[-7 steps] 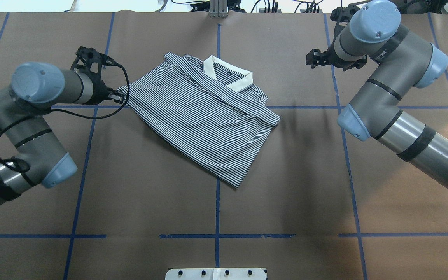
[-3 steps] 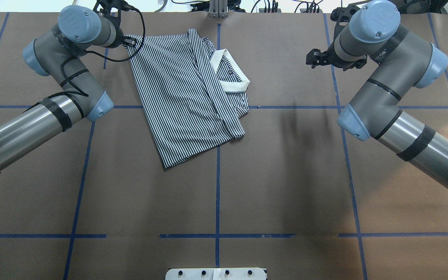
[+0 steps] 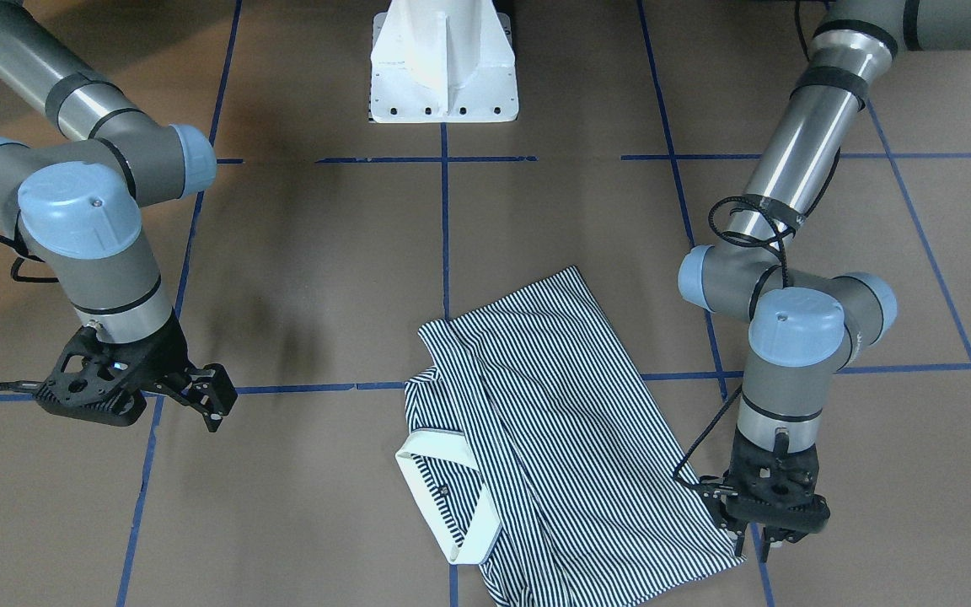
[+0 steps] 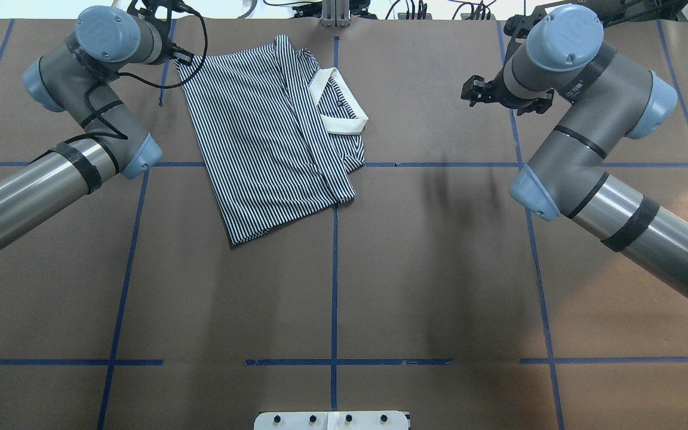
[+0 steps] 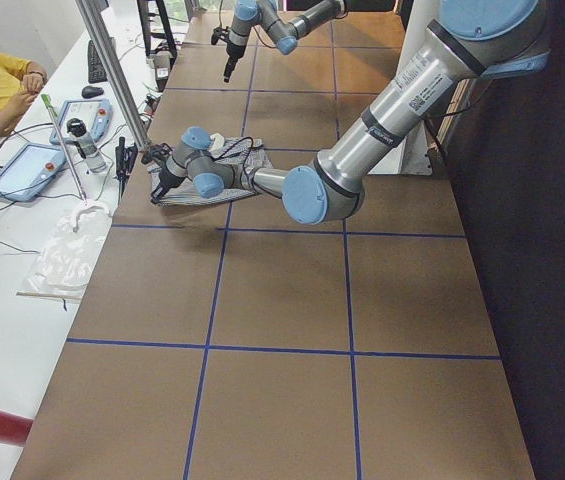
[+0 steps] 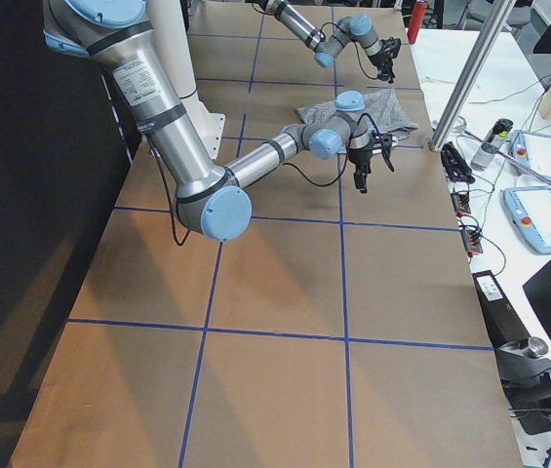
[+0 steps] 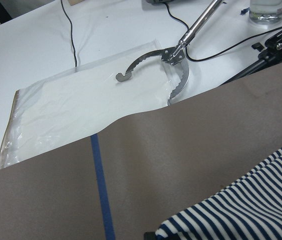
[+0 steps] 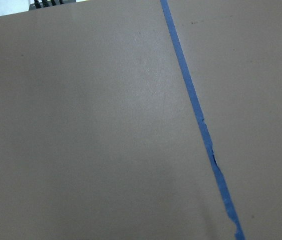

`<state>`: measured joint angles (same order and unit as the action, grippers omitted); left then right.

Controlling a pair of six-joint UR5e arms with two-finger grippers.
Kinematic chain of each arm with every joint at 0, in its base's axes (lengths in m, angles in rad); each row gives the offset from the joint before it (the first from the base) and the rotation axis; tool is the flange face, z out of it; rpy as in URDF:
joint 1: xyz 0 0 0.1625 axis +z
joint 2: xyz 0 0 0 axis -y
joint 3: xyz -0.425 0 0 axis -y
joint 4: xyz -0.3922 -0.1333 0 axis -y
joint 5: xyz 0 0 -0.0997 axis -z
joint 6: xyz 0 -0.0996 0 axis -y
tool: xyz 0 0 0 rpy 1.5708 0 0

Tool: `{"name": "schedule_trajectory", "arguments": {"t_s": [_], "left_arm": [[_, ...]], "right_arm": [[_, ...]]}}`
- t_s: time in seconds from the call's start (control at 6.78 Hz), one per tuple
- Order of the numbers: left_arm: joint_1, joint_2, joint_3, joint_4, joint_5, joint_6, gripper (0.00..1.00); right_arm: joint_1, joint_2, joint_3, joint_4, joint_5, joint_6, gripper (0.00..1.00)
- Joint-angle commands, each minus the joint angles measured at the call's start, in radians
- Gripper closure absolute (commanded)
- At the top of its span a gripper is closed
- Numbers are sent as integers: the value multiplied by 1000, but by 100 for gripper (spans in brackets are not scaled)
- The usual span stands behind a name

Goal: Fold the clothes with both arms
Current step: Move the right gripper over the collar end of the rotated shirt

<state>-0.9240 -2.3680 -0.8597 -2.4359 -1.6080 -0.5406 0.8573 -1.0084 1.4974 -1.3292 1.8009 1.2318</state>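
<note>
Dragged toward eleven o'clock, the soft striped polo shirt (image 4: 260, 131) lies folded, corner just released by the left gripper (image 4: 184, 58); right gripper (image 4: 470, 95), two o'clock, gapes empty

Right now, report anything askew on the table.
The navy-and-white striped polo shirt lies skewed to the blue tape grid lines, its hem corner just released by the left black end effector.
</note>
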Motion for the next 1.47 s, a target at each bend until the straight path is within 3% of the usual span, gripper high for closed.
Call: {"name": "schedule_trajectory", "arguments": {"t_s": [0.0, 0.15, 0.44, 0.74, 1.33], "left_arm": [[-4, 7, -28, -12, -67, 21, 0], [-4, 15, -53, -12, -84, 14, 0], [-2, 29, -68, -12, -98, -5, 0], [-4, 30, -68, -12, -98, -6, 0], [-2, 53, -76, -45, -98, -6, 0]], "right_arm": [[-76, 89, -28, -1, -35, 304, 13], [-134, 175, -90, -4, -137, 443, 25], [-216, 333, -268, -5, -184, 559, 31], [-273, 355, -270, -85, -187, 658, 32], [-294, 381, -309, -91, -190, 702, 34]]}}
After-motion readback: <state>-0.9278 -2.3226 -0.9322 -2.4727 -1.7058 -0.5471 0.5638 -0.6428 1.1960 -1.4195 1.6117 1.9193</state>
